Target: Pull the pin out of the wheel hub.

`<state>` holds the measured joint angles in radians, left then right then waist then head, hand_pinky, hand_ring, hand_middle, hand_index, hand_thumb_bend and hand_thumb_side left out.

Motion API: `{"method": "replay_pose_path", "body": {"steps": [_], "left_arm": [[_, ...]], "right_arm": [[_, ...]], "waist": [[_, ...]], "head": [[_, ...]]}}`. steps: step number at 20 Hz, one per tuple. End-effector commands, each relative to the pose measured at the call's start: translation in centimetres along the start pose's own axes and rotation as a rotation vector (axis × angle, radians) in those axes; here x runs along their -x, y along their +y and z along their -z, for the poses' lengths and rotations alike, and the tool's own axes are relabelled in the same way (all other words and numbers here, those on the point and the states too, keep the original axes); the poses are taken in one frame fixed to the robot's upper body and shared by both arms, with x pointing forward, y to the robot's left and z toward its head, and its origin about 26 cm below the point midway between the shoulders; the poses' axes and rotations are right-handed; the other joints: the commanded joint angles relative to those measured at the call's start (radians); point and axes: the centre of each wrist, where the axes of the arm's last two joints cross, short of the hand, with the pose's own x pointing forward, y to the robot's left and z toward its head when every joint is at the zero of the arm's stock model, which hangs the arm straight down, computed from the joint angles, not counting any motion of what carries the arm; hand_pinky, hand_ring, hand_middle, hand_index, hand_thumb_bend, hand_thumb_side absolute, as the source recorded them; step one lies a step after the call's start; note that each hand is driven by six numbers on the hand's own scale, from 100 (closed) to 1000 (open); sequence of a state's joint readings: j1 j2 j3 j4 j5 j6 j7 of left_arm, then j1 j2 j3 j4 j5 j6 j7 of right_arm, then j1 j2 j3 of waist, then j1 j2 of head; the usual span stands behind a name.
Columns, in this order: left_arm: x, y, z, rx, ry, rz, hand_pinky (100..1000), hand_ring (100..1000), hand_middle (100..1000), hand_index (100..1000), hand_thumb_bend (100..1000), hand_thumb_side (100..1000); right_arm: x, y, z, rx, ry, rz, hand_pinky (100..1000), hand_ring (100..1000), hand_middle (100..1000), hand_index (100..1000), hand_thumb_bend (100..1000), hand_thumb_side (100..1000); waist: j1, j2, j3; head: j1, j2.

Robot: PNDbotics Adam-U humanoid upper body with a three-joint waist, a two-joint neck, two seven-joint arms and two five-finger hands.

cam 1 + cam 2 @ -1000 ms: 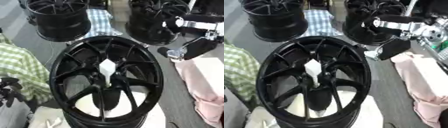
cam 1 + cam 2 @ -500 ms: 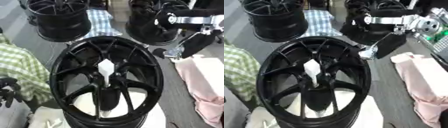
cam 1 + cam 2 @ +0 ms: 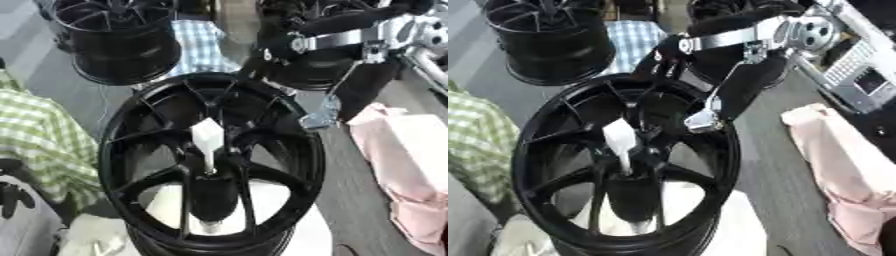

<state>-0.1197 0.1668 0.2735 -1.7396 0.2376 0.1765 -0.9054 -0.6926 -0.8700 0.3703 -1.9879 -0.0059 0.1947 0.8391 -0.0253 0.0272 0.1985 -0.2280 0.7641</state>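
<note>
A black spoked wheel (image 3: pixel 262 125) lies flat in front of me. A white pin (image 3: pixel 207 137) stands upright in its hub, with nothing touching it. My right arm comes in from the upper right. Its black right hand (image 3: pixel 665 59) hangs over the wheel's far right rim, fingers reaching down toward the spokes, a short way above and right of the pin and holding nothing. A silver part of the arm (image 3: pixel 700 120) hangs over the right rim. My left hand (image 3: pixel 12 192) shows as a dark shape at the lower left edge.
Two more black wheels stand at the back, one at the left (image 3: pixel 118 42) and one behind my arm (image 3: pixel 306 75). A green checked cloth (image 3: pixel 44 140) lies left, a blue checked one (image 3: pixel 203 45) behind, a pink cloth (image 3: pixel 411 165) right. White padding (image 3: pixel 166 202) lies under the wheel.
My right arm has swung left, from beside the wheel's right side to over its far right rim, nearer the pin. The pin stays in the hub.
</note>
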Motion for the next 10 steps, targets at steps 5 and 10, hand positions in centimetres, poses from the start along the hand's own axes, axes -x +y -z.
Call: {"method": "replay_pose_path", "body": {"steps": [5, 10], "left_arm": [[-2.2, -0.5, 2.4, 0.070, -0.063, -0.038, 526, 418, 582, 762, 100, 888], [-2.8, -0.8, 2.9, 0.087, -0.066, -0.060, 526, 418, 582, 762, 100, 889]], "right_arm": [[0.4, 0.3, 3.7, -0.089, 0.048, 0.050, 918, 939, 923, 953, 370, 366], [1.4, 0.8, 6.1, -0.061, 0.124, 0.107, 913, 929, 910, 947, 373, 362]], "waist": [[0.010, 0.001, 0.082], [0.009, 0.006, 0.096]], "head": [[-0.102, 0.006], [-0.122, 0.006]]}}
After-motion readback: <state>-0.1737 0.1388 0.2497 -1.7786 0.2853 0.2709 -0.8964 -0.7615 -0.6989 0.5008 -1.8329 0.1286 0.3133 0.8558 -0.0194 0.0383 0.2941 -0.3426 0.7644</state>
